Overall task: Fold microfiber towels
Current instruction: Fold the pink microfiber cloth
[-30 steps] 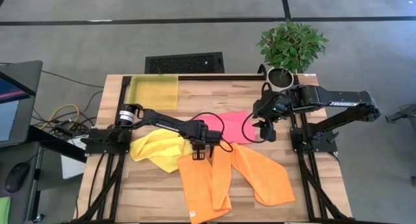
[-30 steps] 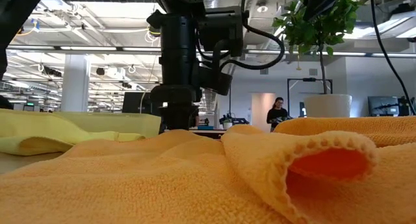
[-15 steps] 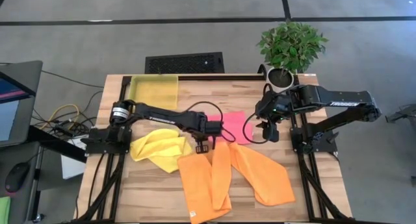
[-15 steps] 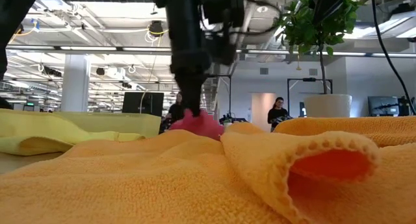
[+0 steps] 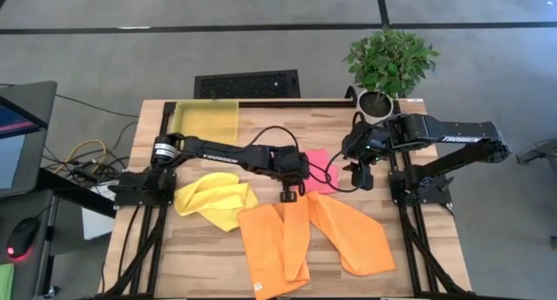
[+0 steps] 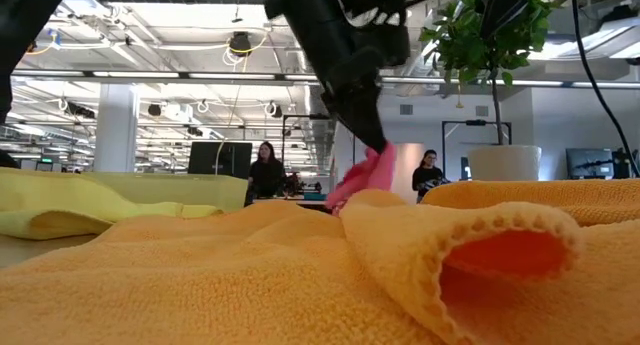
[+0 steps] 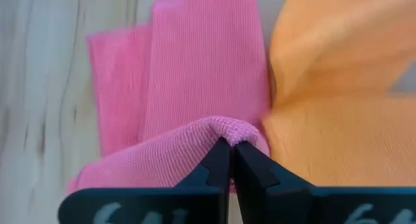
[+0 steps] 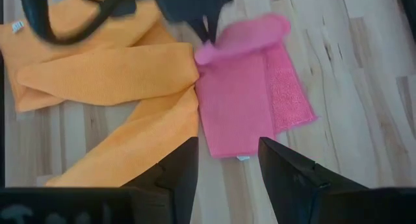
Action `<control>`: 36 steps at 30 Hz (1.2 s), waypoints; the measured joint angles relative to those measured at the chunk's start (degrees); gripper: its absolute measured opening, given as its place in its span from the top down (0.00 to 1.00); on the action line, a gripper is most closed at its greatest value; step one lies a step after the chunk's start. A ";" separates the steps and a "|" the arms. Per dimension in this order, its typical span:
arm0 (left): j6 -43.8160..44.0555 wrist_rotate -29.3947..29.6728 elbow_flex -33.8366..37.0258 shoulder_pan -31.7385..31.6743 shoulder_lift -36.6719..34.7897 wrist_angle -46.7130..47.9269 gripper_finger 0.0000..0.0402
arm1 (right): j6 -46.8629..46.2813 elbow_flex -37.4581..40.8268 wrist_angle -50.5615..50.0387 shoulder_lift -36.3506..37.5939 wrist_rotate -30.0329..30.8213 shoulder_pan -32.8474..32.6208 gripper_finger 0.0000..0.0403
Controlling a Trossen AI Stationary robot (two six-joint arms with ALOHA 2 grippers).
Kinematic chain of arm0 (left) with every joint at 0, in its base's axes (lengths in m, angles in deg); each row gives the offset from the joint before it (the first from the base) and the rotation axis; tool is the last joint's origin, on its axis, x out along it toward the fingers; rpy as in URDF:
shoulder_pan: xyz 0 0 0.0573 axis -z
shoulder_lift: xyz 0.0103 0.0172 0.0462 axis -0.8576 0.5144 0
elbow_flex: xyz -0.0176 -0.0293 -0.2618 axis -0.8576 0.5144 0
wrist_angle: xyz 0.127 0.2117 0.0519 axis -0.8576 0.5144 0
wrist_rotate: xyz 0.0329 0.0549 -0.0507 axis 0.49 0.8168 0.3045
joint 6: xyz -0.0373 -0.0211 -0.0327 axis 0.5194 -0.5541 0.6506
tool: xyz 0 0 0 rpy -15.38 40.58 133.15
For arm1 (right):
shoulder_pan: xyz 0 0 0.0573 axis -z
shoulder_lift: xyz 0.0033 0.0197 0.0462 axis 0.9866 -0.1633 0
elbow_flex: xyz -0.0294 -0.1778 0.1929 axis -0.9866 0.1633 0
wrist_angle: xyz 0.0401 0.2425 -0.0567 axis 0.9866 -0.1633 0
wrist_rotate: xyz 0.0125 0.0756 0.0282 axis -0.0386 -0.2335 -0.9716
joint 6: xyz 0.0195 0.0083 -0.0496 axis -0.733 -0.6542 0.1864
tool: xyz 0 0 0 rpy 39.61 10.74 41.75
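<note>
1. The pink towel (image 5: 318, 170) lies near the table's centre, toward 12 o'clock from the two orange towels (image 5: 309, 235). Your left gripper (image 5: 286, 194) is pinched tight on one edge of it; in the left wrist view the fingertips (image 7: 220, 160) meet with a ridge of pink cloth between them.
2. That edge is lifted clear of the wood and carried over the rest of the cloth, which looks like the fold in progress. In the low view the pink bunch (image 6: 365, 175) hangs from the gripper just behind the nearest orange towel.
3. Your right gripper (image 5: 357, 174) waits at 3 o'clock of the pink towel with its fingers (image 8: 175, 169) spread apart and nothing between them. It appears to stay off the cloth so the fold has room.
4. The yellow towel (image 5: 213, 200) sits crumpled at 9 o'clock of the orange pair, touching the nearer one and not yet folded. The orange towels lie roughly folded and overlapping.
5. The yellow bin (image 5: 206, 120) stands at the 11 o'clock corner, well apart from the work.
6. Watch the pink corner where it touches the orange cloth: it could drag.
</note>
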 joint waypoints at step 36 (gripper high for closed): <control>0.43 4.89 0.12 -0.60 6.13 -21.87 1.00 | -1.00 0.00 0.78 2.54 0.09 0.02 0.55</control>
